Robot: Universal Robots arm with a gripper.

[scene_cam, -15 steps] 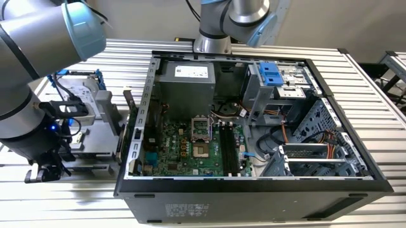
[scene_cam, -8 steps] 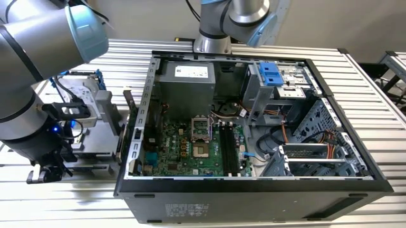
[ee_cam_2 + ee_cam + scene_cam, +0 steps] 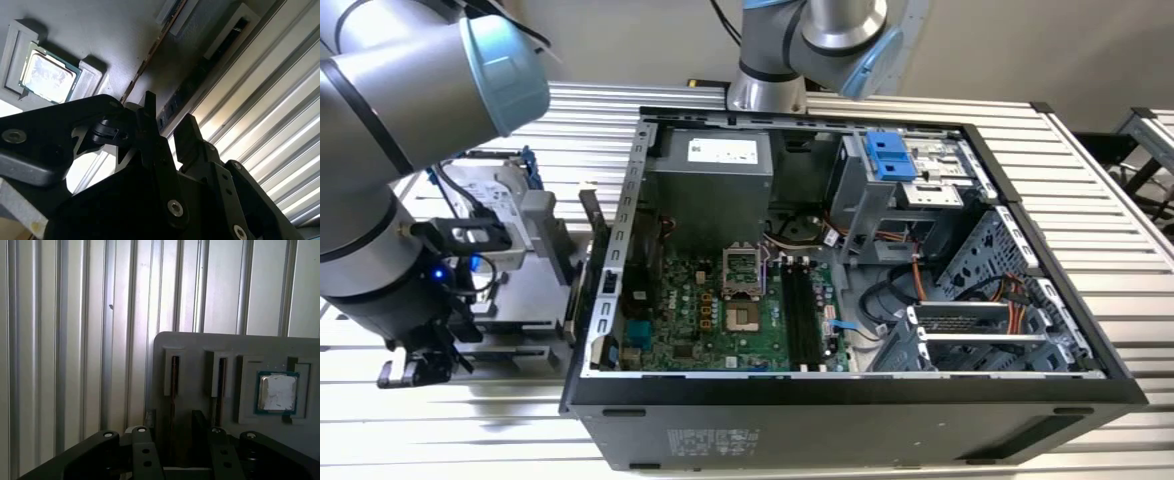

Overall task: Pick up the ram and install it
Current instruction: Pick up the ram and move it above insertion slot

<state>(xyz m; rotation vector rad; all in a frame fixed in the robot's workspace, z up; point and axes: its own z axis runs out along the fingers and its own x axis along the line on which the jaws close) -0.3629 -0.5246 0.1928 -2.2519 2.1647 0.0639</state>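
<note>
The robot arm's black two-fingered gripper (image 3: 172, 435) hangs with its jaws apart directly over a grey moulded parts tray (image 3: 200, 345). One finger sits on each flat side of the ram (image 3: 173, 390), a long, thin dark circuit-board stick standing on edge in a narrow slot. In the first wrist view the stick's long axis runs straight out from between the fingers, so the open gap crosses the board's thin dimension rather than its length. The second wrist view shows the same line-up, with the gripper (image 3: 169, 120) spread and the ram's (image 3: 150, 55) brownish top edge leading away from the gap. Whether the pads touch the board cannot be told; nothing is clamped. Just beside it, a second slot (image 3: 220, 385) holds a similar thin strip, and beyond that a small square silver-topped processor chip (image 3: 277, 392) lies in its own recess. The tray rests on a ribbed aluminium table (image 3: 75, 340). In the exterior view the gripper (image 3: 414, 368) works at the exterior view's left, well apart from the open black computer case (image 3: 854, 395) and the long black memory slots (image 3: 803, 318) on its green motherboard.
</note>
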